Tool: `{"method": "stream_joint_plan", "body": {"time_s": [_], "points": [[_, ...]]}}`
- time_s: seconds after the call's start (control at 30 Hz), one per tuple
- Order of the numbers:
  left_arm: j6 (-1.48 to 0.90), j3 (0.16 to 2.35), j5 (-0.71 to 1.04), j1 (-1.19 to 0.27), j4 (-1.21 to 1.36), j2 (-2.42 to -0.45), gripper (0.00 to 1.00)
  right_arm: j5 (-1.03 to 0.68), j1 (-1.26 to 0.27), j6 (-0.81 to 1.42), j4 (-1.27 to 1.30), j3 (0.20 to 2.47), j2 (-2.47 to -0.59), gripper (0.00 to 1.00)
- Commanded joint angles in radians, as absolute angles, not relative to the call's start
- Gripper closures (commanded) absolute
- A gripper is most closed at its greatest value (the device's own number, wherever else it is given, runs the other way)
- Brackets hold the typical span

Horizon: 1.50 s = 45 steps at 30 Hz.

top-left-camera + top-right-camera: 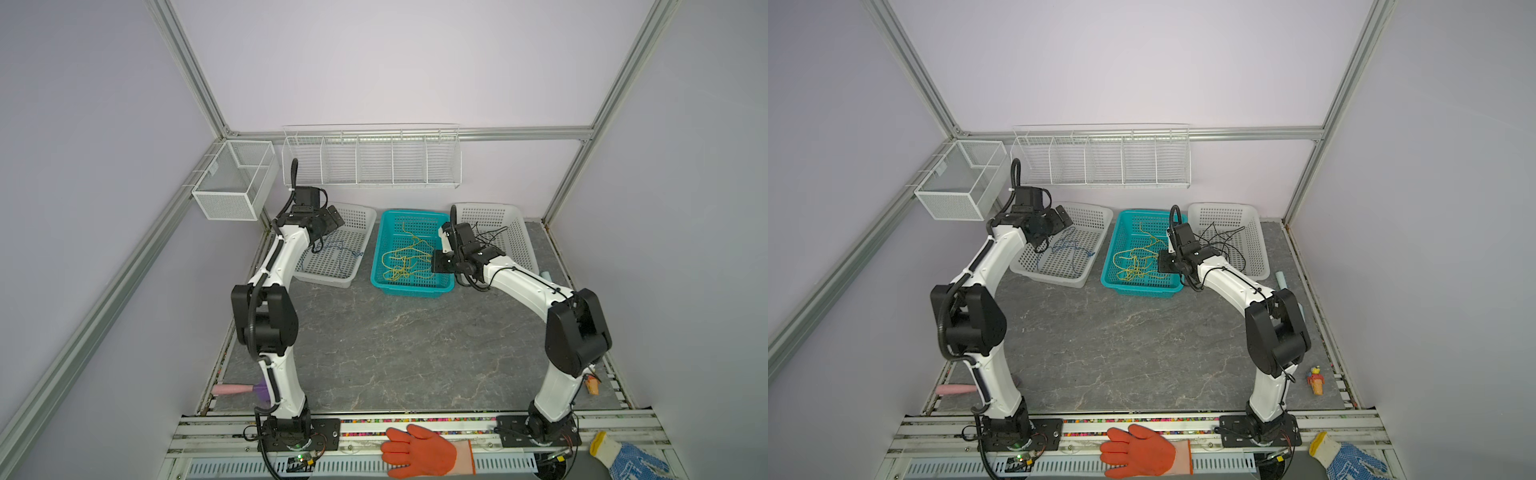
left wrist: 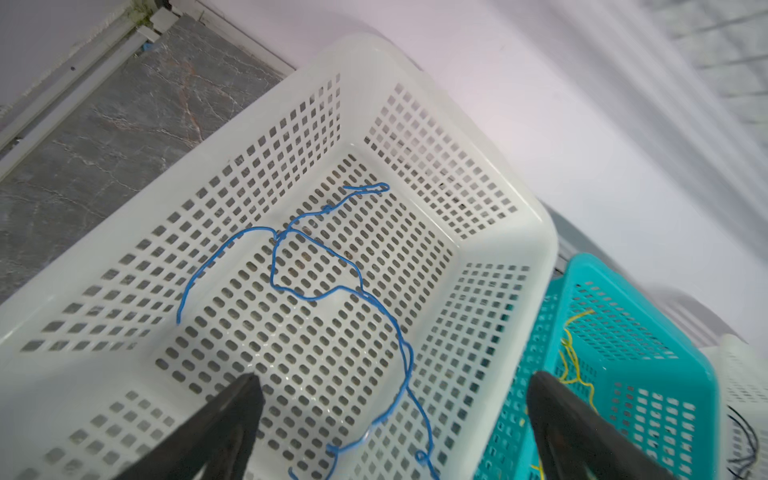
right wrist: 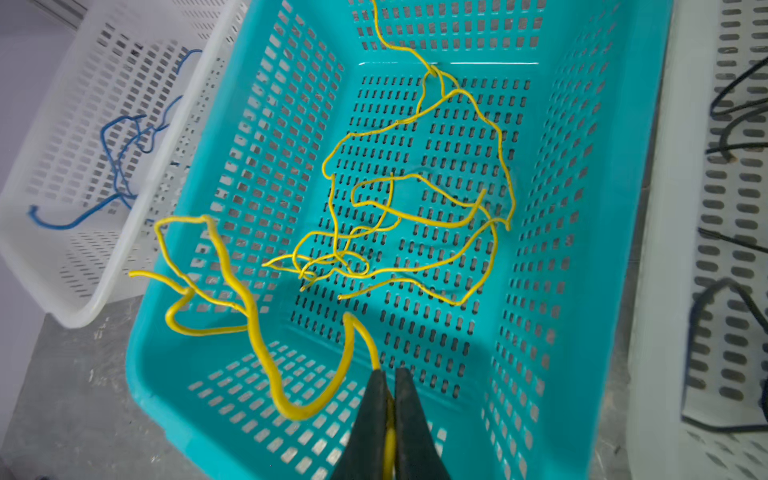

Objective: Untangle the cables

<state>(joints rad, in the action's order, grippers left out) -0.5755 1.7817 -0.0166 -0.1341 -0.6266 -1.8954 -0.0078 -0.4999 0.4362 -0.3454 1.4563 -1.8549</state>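
Three baskets separate the cables by colour, which suggests that sorting is well advanced.

1. Right gripper point(image 3: 388, 372): the fingers point(image 3: 370, 415) are closed on one yellow cable point(image 3: 297, 414), which is pinched between the pads near one of its ends. Beyond the fingertips the held strand hangs in a free loop towards the left rim of the teal basket point(image 3: 582, 249). It appears clear of the other yellow cables, which lie knotted on the basket floor farther ahead of the fingertips. The hold near the end probably serves to draw this strand out without dragging the knot along.

2. Left gripper point(image 2: 395, 378): the fingers point(image 2: 232, 415) stand wide apart with nothing between them. The blue cable point(image 2: 272, 270) lies below and ahead of the fingertips on the floor of the left white basket point(image 2: 536, 232), and one run passes under the gap between the fingers. The wide setting suits either a fresh pick or standby.

3. Black cables point(image 3: 723, 147) rest in the right white basket point(image 3: 665, 208), beside the right fingers and out of their grip.

Remaining work, as judged: the yellow knot.
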Motion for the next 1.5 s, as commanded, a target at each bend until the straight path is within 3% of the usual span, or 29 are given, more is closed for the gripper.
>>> {"method": "stream_joint_plan", "body": {"time_s": [0.0, 0.43, 0.6, 0.77, 0.9, 1.07, 1.2, 1.27, 1.47], "points": [[-0.595, 1.678, 0.008, -0.15, -0.529, -1.785, 0.0, 0.021, -0.494, 0.446, -0.4, 1.501, -1.897, 0.91], [-0.615, 1.276, 0.02, -0.232, -0.421, -1.478, 0.0, 0.048, -0.472, 0.46, -0.423, 1.506, -1.885, 0.82], [-0.638, 1.193, 0.033, -0.244, -0.416, -1.401, 0.0, 0.03, -0.47, 0.456, -0.429, 1.5, -1.85, 0.62], [-0.657, 1.158, 0.021, -0.29, -0.421, -1.35, 0.0, 0.007, -0.47, 0.453, -0.416, 1.455, -1.755, 0.35], [-0.665, 1.181, 0.016, -0.313, -0.443, -1.364, 0.0, -0.013, -0.47, 0.448, -0.426, 1.421, -1.673, 0.29], [-0.595, 1.19, -0.038, -0.313, -0.485, -1.358, 0.0, -0.022, -0.474, 0.42, -0.412, 1.277, -1.479, 0.21], [-0.481, 1.168, -0.109, -0.314, -0.537, -1.306, 0.01, 0.052, -0.48, 0.366, -0.469, 1.174, -1.286, 0.04], [-0.425, 1.108, -0.157, -0.314, -0.507, -1.242, 0.01, 0.119, -0.482, 0.349, -0.46, 1.098, -1.152, 0.11], [-0.339, 0.817, -0.307, -0.313, -0.279, -0.985, 0.01, 0.352, -0.479, 0.315, -0.354, 0.887, -0.828, 0.12]]}}
